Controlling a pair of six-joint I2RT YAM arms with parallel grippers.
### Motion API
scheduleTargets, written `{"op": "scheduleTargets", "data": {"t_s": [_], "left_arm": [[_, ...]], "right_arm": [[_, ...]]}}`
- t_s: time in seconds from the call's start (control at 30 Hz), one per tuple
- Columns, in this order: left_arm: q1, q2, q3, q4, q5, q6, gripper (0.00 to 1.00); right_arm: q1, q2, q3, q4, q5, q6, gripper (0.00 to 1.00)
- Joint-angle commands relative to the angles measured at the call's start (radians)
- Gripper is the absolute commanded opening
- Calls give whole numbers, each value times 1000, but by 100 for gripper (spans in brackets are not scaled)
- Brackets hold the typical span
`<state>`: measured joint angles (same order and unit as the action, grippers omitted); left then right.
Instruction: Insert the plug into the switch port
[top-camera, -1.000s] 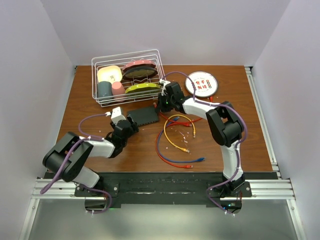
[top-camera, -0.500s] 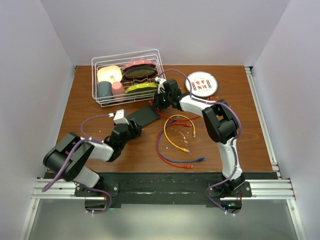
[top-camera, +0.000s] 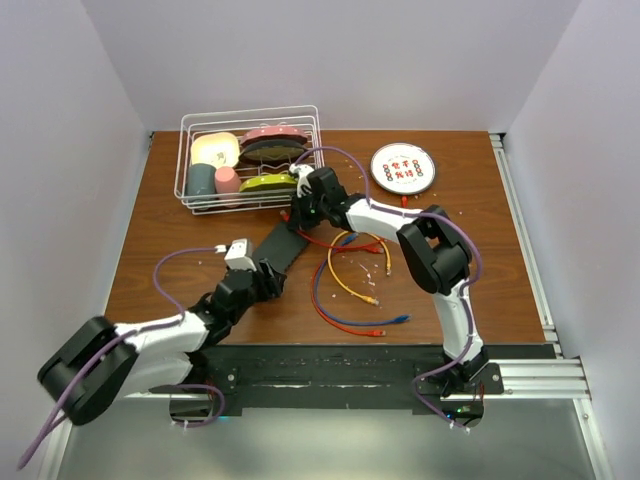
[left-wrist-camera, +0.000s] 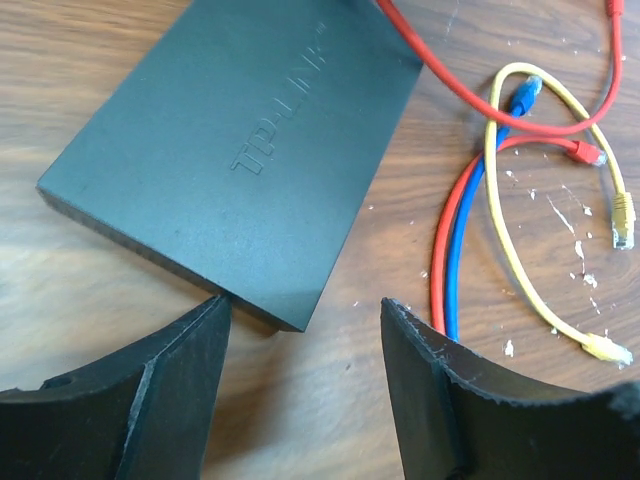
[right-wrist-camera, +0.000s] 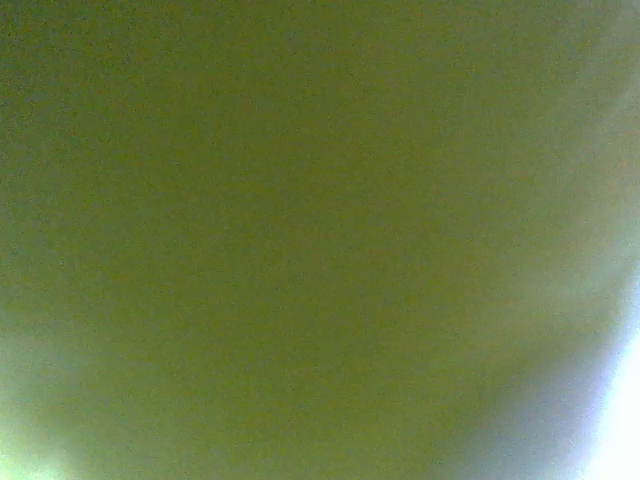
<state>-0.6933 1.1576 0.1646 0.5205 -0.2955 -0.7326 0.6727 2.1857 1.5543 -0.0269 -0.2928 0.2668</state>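
Note:
The switch (top-camera: 282, 246), a flat black box, lies diagonally on the wooden table; in the left wrist view the switch (left-wrist-camera: 240, 150) shows its lid. My left gripper (top-camera: 268, 279) is open just short of its near corner, and the left gripper (left-wrist-camera: 303, 303) holds nothing. Red, blue and yellow cables (top-camera: 350, 262) lie looped to the right, with loose plugs: a yellow plug (left-wrist-camera: 623, 235), a red plug (left-wrist-camera: 585, 152) and a blue plug (left-wrist-camera: 525, 90). My right gripper (top-camera: 296, 207) is shut at the switch's far end. A red cable (left-wrist-camera: 440, 70) runs toward it; whether it is held is hidden.
A white wire rack (top-camera: 185, 160) with cups and dishes stands at the back left, right beside my right gripper. A round white disc with red marks (top-camera: 402, 167) lies at the back right. The right wrist view is one yellow-green blur.
My left arm has drawn back toward the near edge. The switch has swung diagonal and slid left. My right gripper has moved left toward the rack, which has shifted slightly.

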Motion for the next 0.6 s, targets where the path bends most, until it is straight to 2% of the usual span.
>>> {"op": "scheduleTargets", "data": {"t_s": [0.0, 0.17, 0.3, 0.37, 0.5, 0.57], "left_arm": [[0, -192, -20, -43, -80, 27, 67], [1, -305, 25, -164, -91, 119, 71], [8, -282, 78, -220, -122, 142, 74], [46, -248, 101, -220, -105, 148, 74], [171, -188, 113, -156, 85, 165, 74], [224, -136, 145, -140, 131, 191, 74]], "right_arm": [[91, -47, -97, -193, -42, -52, 0], [81, -122, -166, -189, 46, -21, 0], [64, -155, -218, -188, 73, 3, 0], [64, -194, -241, -185, 95, -4, 0], [62, -265, -296, -197, 99, -47, 0], [62, -291, -325, -197, 95, -75, 0]]}}
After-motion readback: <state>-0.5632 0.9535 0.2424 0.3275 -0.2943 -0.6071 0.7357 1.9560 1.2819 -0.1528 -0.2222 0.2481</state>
